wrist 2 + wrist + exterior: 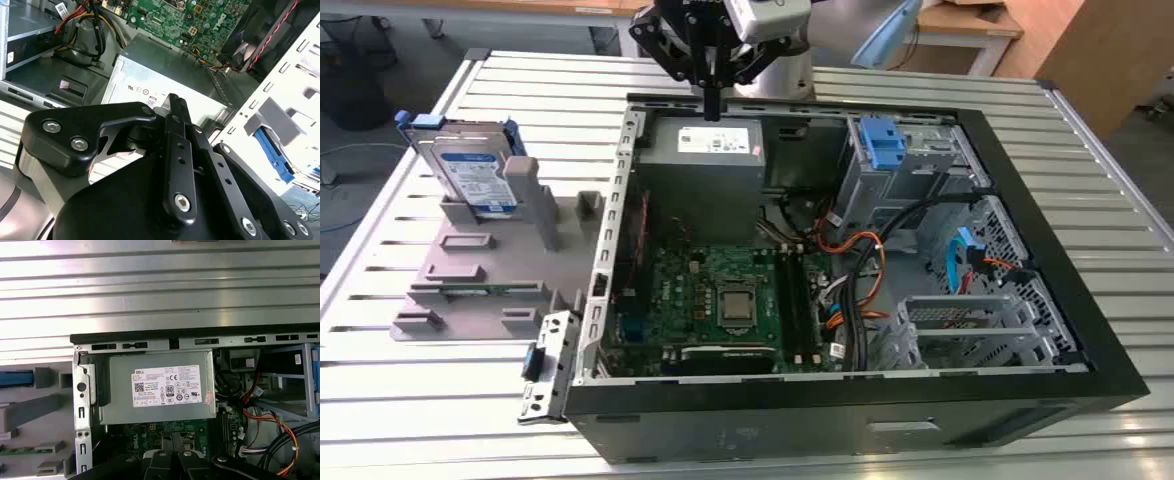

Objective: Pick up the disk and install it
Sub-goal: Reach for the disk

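The disk (464, 168) stands upright on its edge in a grey fixture (480, 262) on the table, at the exterior view's left beside the open computer case (854, 392). It is silver with a white-and-blue label and a blue bracket around it. My gripper (711, 110) hangs over the back edge of the case, above the grey power supply (707, 145), well away from the disk. Its black fingers (175, 107) are pressed together with nothing between them. In the first wrist view a blue edge of the disk's bracket (16, 378) shows beside the fixture.
Inside the case lie the green motherboard (720, 300), bundled cables (854, 255) and a metal drive cage with a blue bracket (886, 143). The case sits on a slatted metal table (440, 400). The grey fixture has several other slots and posts.
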`<action>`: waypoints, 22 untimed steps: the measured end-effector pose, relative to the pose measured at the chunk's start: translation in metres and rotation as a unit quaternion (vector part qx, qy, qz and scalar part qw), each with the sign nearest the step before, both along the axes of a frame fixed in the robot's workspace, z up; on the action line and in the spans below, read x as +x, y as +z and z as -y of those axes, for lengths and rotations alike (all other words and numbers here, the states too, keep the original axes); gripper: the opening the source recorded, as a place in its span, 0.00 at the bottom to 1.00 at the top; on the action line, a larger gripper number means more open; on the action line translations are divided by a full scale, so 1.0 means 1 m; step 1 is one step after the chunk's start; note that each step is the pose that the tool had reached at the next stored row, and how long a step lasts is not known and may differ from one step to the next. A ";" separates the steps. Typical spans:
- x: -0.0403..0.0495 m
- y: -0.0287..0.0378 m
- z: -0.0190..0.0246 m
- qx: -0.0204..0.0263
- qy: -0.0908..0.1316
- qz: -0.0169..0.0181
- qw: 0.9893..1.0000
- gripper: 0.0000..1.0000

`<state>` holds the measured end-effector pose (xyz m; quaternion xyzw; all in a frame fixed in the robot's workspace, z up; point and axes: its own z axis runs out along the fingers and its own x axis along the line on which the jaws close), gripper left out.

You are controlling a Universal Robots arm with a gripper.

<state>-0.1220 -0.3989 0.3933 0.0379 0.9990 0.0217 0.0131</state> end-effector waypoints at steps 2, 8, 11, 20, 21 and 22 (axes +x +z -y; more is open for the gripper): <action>0.0000 0.0000 0.0000 0.000 0.000 0.000 1.000 0.11; 0.0000 0.0000 0.0000 0.000 0.000 0.000 1.000 0.11; -0.0009 0.0000 0.0000 0.000 0.000 0.000 1.000 0.11; -0.0113 -0.0001 0.0000 0.000 0.000 0.001 1.000 0.11; -0.0131 -0.0001 0.0000 0.000 0.000 0.002 1.000 0.11; -0.0149 -0.0002 0.0000 0.000 0.000 0.002 1.000 0.11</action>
